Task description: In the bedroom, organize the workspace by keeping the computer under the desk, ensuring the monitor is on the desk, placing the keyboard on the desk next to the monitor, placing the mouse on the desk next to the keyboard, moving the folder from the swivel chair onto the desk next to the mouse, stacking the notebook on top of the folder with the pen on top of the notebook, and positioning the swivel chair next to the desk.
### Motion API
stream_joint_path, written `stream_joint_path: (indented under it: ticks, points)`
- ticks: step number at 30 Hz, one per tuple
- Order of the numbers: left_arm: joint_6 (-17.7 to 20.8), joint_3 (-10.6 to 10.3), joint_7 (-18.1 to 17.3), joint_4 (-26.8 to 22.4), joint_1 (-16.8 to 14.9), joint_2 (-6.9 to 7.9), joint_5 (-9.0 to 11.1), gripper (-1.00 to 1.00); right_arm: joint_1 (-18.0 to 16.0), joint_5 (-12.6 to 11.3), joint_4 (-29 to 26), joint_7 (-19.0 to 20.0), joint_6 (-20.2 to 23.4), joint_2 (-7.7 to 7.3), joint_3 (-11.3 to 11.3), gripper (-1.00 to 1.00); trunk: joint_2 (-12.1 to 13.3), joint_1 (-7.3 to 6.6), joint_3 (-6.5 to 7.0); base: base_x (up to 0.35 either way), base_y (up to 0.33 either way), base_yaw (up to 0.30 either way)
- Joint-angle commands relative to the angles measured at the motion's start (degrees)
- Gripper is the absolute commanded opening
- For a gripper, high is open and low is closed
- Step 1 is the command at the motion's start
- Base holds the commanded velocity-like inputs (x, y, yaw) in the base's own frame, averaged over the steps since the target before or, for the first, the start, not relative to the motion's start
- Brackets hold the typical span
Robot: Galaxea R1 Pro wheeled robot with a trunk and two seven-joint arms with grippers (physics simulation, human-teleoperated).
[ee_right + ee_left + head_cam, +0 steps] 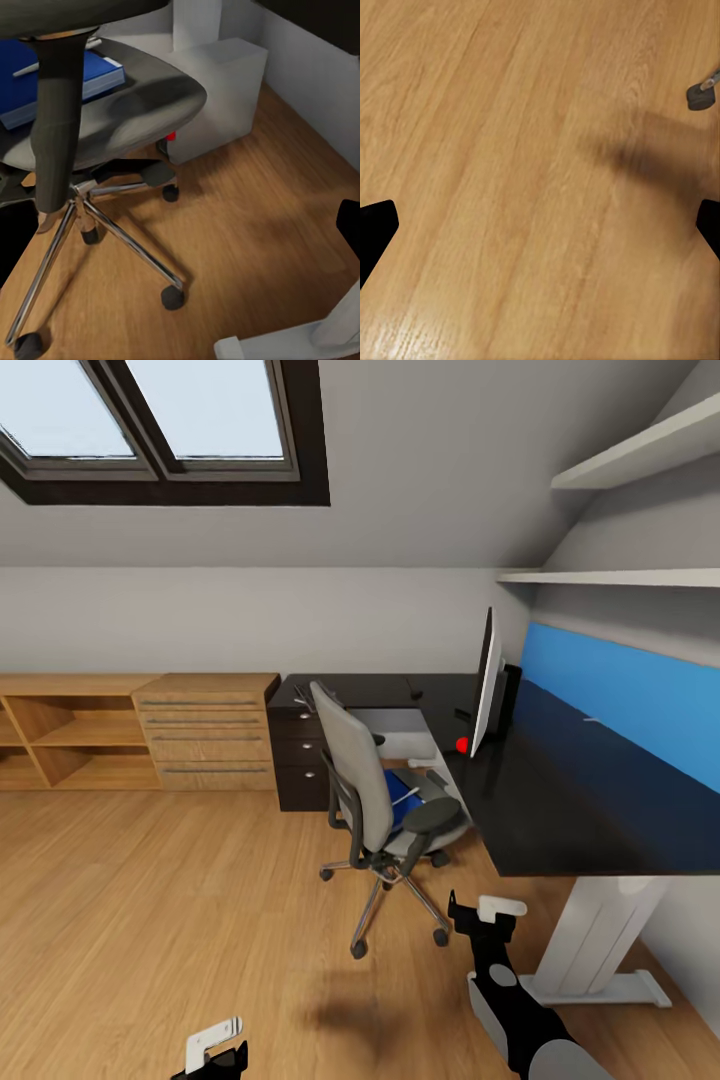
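Note:
The grey swivel chair [375, 790] stands a little off the inner corner of the black L-shaped desk [570, 800]. On its seat [139, 97] lies the blue folder [402, 808] [56, 79] with the thin pale pen [26, 67] on top. The monitor [487, 685] stands edge-on on the desk. Under the desk is the pale computer [217, 82]. I cannot make out the keyboard, mouse or notebook. My right gripper [487, 912] [180, 232] hangs open low beside the chair's star base. My left gripper [215, 1050] [540, 232] is open over bare floor.
A black drawer unit [298, 755] closes the desk's left end, with a light-wood drawer chest [210, 732] and open shelving [60, 740] beyond it. The desk's white leg and foot [600, 950] stand right of my right arm. Wood floor [150, 920] stretches to the left.

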Motion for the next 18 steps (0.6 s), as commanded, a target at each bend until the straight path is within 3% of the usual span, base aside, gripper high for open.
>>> stream_joint_path:
  ticks: [1, 9, 18]
  points:
    - [0.0, 0.1, 0.0, 0.0, 0.0, -0.03, 0.6, 1.00, 0.0, 0.0, 0.0, -0.1, -0.3, 0.00, 0.0, 1.00, -0.4, 0.22, -0.24, 0.000, 0.000, 0.000]
    - [-0.1, 0.1, 0.0, 0.0, 0.0, -0.07, 0.6, 1.00, 0.0, 0.1, 0.1, -0.1, -3.9, -0.07, 0.0, 1.00, -3.7, 1.98, -1.68, 0.000, 0.000, 0.000]
    - [-0.1, 0.0, 0.0, 0.0, 0.0, -0.11, 0.5, 1.00, 0.0, 0.1, 0.1, -0.1, -4.8, -0.08, 0.0, 1.00, -7.3, 3.95, -3.29, 0.000, 0.000, 0.000]
